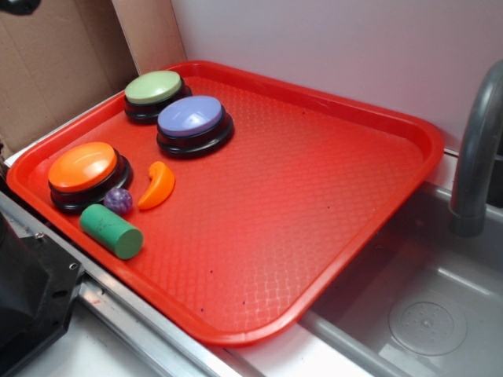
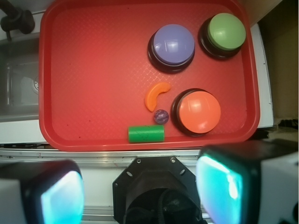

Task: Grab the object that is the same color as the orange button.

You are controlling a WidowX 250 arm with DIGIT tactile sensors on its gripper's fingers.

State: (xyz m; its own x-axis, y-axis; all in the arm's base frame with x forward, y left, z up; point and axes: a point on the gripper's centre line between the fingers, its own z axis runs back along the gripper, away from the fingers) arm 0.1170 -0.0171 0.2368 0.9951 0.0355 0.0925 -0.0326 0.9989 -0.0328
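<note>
A small glossy orange crescent object lies on the red tray, just right of the orange button in the exterior view. My gripper hangs high above the robot base, short of the tray's near edge. Its two fingers stand wide apart with nothing between them. Only a small part of the gripper shows in the exterior view.
A green cylinder and a small purple ball lie close to the crescent. A lavender-blue button and a green button stand behind. A sink with a faucet is to the right.
</note>
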